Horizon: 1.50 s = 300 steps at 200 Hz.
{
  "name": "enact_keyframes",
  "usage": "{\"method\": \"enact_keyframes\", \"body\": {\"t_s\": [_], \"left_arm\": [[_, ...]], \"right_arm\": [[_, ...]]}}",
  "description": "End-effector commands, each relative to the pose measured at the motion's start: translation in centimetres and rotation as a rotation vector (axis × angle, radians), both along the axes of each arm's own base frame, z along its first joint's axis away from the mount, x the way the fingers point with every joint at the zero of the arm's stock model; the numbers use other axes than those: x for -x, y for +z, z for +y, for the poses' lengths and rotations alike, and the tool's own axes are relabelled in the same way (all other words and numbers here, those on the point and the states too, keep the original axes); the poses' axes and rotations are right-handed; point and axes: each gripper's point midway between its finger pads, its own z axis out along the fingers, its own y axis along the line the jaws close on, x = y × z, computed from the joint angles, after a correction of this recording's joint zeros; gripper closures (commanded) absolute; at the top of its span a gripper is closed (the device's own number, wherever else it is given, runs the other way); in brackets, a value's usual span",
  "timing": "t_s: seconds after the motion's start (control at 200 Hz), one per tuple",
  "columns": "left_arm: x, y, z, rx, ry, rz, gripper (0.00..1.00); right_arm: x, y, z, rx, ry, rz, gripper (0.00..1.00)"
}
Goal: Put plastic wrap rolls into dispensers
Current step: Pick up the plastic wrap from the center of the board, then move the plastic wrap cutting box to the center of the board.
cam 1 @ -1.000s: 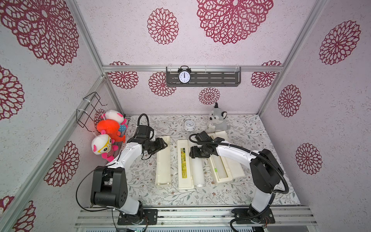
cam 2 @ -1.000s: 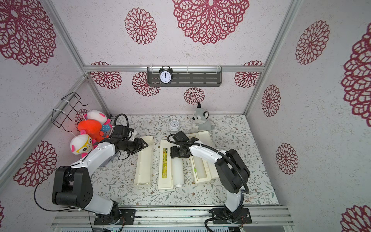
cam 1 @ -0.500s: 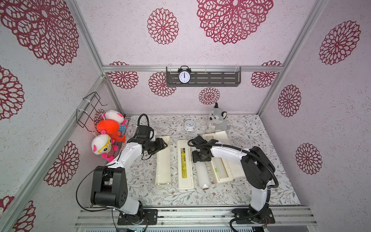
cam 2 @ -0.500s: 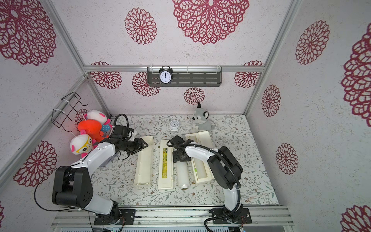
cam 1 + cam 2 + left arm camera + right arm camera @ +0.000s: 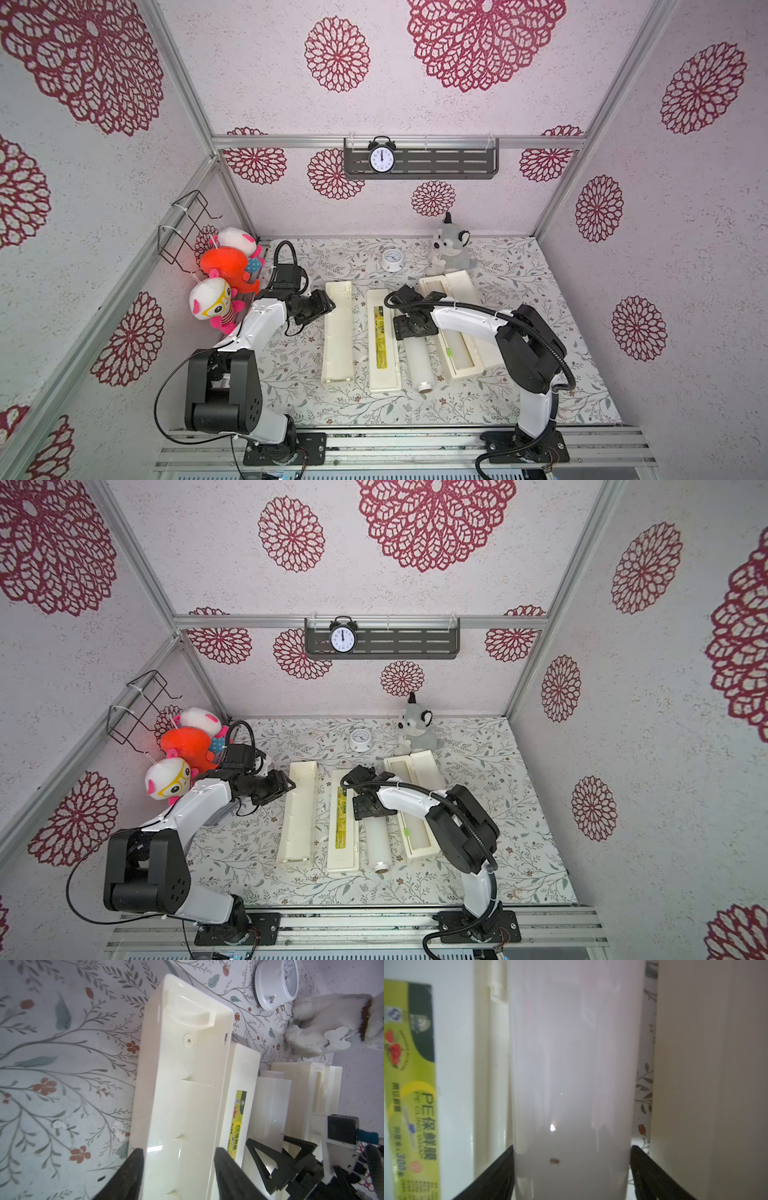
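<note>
One plastic wrap roll (image 5: 419,365) (image 5: 377,845) lies on the table between the two dispensers. My right gripper (image 5: 415,330) (image 5: 572,1147) is over the roll's far end, open, a finger close along each side of the roll (image 5: 571,1053). The left dispenser lies opened flat, with its trough (image 5: 337,345) (image 5: 182,1095) beside its labelled lid (image 5: 382,357). My left gripper (image 5: 328,305) (image 5: 179,1150) is part open above the trough's far part. The right dispenser (image 5: 478,307) is open too, with a green slider (image 5: 448,352). Something white, seemingly a second roll (image 5: 457,347), lies in its trough.
A small white clock (image 5: 392,260) and a grey plush animal (image 5: 449,249) stand behind the dispensers. Plush toys (image 5: 224,270) and a wire basket (image 5: 183,224) hang on the left wall beside my left arm. A shelf with an alarm clock (image 5: 381,160) is on the back wall.
The roll has moved from against the labelled lid toward the front and now lies on the table. My right gripper's fingers have parted. My left arm has moved a little to the left.
</note>
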Motion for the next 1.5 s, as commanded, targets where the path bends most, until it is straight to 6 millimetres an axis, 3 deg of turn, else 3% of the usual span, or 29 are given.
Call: {"method": "enact_keyframes", "body": {"t_s": [0.0, 0.21, 0.48, 0.631, 0.766, 0.886, 1.496], "left_arm": [[1.1, -0.8, 1.2, -0.062, 0.014, 0.027, 0.41], [1.5, -2.3, 2.5, -0.122, 0.059, 0.067, 0.41], [1.2, -4.8, 3.0, -0.151, 0.081, 0.117, 0.44], [0.9, -5.8, 2.5, -0.134, 0.069, 0.133, 0.49], [1.1, -6.6, 2.1, -0.146, 0.063, 0.156, 0.61], [1.0, -6.6, 1.5, -0.162, 0.054, 0.153, 0.68], [1.9, -5.1, -2.1, -0.105, 0.046, 0.135, 0.82]], "right_arm": [[1.3, 0.3, -1.1, 0.047, -0.028, 0.009, 0.16], [2.4, -0.5, -1.4, 0.068, -0.041, 0.019, 0.2], [1.7, 0.3, -0.9, 0.028, -0.03, -0.003, 0.38], [1.0, 1.9, -0.9, -0.017, -0.035, -0.025, 0.42], [0.3, 3.9, -0.8, -0.058, -0.038, -0.057, 0.47], [0.0, 5.4, -0.6, -0.081, -0.029, -0.078, 0.51], [-1.1, 9.3, 2.3, -0.197, 0.036, -0.116, 0.57]]}}
